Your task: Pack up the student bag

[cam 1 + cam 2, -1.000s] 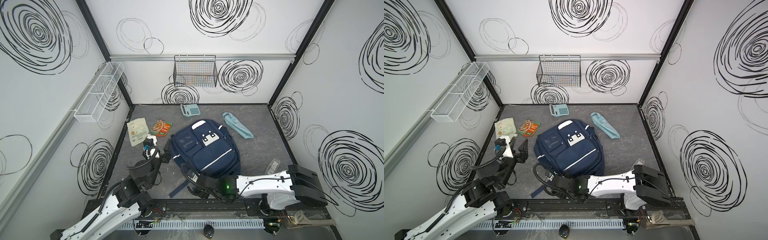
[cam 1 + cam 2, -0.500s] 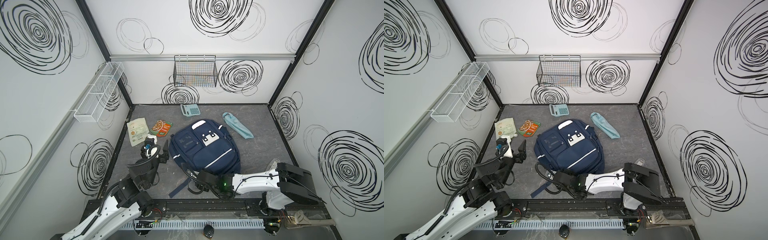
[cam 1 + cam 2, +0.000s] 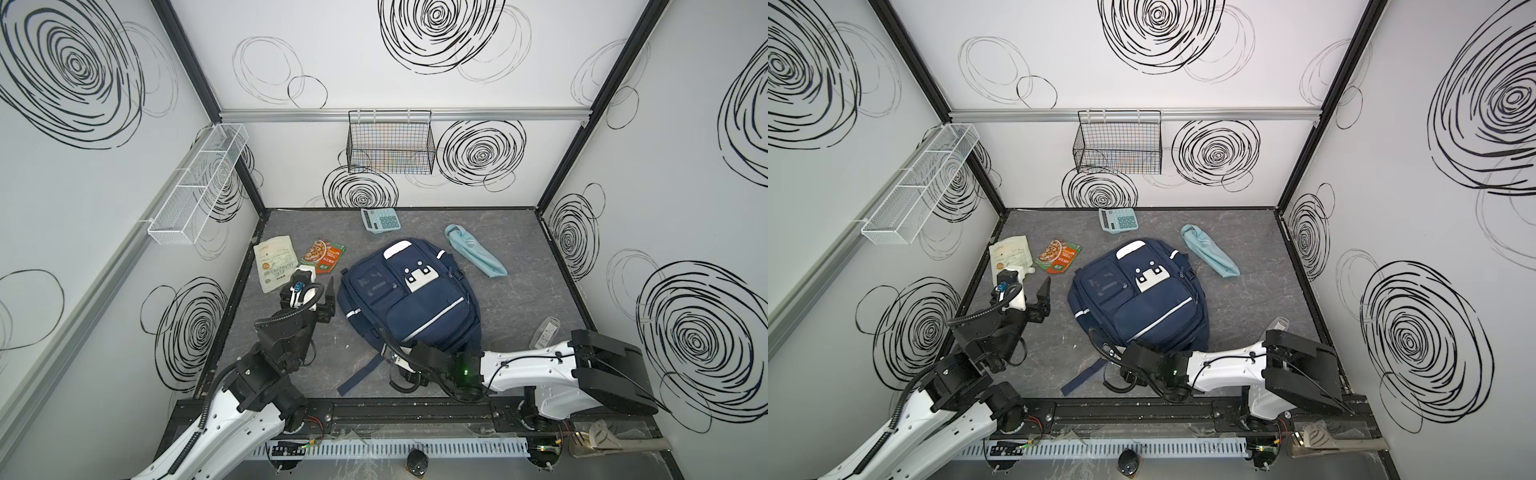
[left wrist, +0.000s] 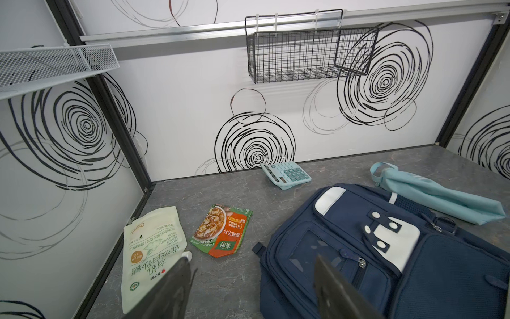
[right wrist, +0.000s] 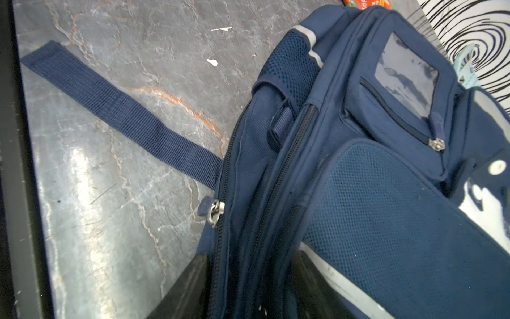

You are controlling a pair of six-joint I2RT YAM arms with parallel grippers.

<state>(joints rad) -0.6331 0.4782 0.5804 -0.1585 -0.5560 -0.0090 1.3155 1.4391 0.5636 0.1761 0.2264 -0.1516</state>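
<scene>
In both top views the student bag (image 3: 409,299) (image 3: 1138,307) lies flat mid-table, my left gripper (image 3: 316,293) at its 9 o'clock, my right gripper (image 3: 394,356) at its 6 o'clock edge. Left wrist view: my jaws stand apart, empty. Right wrist view: my jaws clamp the bag's zippered edge.

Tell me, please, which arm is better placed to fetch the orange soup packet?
Left: its open jaws face the soup packet nearby; the right jaws are closed on the backpack's near edge.
</scene>
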